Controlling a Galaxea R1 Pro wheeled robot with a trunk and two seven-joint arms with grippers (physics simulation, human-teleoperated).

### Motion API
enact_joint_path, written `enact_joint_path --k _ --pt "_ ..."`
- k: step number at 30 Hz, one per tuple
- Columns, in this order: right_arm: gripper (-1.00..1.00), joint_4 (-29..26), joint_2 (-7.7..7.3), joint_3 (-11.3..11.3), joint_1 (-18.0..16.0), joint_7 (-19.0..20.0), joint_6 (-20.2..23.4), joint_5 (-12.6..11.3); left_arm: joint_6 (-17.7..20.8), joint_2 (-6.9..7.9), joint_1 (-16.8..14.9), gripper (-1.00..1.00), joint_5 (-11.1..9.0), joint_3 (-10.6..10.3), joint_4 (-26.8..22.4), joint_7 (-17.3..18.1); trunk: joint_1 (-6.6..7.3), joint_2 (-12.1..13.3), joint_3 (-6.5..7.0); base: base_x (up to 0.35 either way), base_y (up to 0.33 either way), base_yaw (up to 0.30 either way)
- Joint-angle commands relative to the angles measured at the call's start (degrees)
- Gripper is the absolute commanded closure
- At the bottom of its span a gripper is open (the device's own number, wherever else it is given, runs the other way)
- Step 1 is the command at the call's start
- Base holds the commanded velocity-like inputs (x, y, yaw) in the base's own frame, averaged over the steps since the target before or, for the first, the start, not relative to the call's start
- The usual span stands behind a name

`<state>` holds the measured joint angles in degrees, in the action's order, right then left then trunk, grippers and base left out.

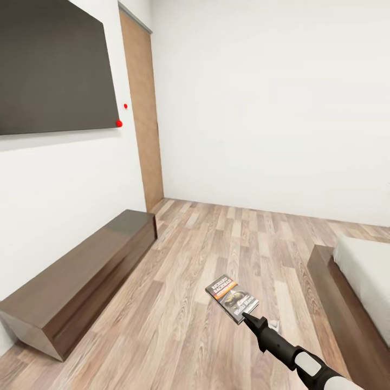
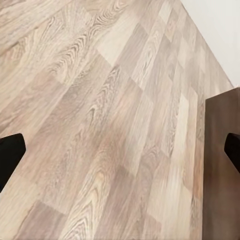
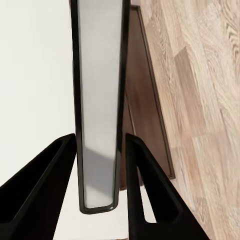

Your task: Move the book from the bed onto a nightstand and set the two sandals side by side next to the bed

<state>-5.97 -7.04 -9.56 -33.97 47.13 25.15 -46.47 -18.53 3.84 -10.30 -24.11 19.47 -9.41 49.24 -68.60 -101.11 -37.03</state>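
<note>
My right gripper [image 1: 246,316] is black, on a grey-and-white arm. The book [image 1: 232,297] it pinches has a dark cover with white lettering, an orange band and a dark picture; edge-on at my right wrist its pages show pale grey between black covers. The floor [image 1: 206,260] is wood plank, streaked tan, grey and brown. The walls [image 1: 271,108] are white, the door [image 1: 142,114] light brown. The bench [image 1: 81,276] is glossy dark brown, the screen [image 1: 54,65] charcoal with two red dots beside it. The bed [image 1: 330,281] frame is dark brown, its mattress [image 1: 368,276] light grey. My left fingertips [image 2: 10,155] are black.
</note>
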Motion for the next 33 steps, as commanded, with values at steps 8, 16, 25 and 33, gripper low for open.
enact_joint_path --k 8,16,25,33 --pt "1.00 -0.01 0.01 -0.70 -0.05 0.07 0.60 -0.09 -0.28 0.03 -0.04 -1.00 -0.32 -0.20 0.09 0.16 -0.02 -0.02 -0.06 0.217 0.000 -0.124" --pt "1.00 -0.01 0.01 -0.69 -0.05 0.07 0.58 -0.08 -0.29 0.06 -0.05 -1.00 -0.32 -0.17 0.09 0.16 -0.02 -0.02 -0.06 0.217 0.000 -0.136" --pt "1.00 -0.03 0.01 -0.68 -0.05 0.07 0.55 -0.10 -0.28 0.11 -0.03 -1.00 -0.32 -0.14 0.09 0.16 -0.02 -0.02 -0.06 0.217 0.000 -0.138" --pt "1.00 -0.03 0.01 -0.69 -0.05 0.07 0.59 -0.08 -0.28 0.11 -0.05 -1.00 -0.32 -0.13 0.09 0.21 -0.02 -0.02 -0.06 0.217 0.000 -0.138"
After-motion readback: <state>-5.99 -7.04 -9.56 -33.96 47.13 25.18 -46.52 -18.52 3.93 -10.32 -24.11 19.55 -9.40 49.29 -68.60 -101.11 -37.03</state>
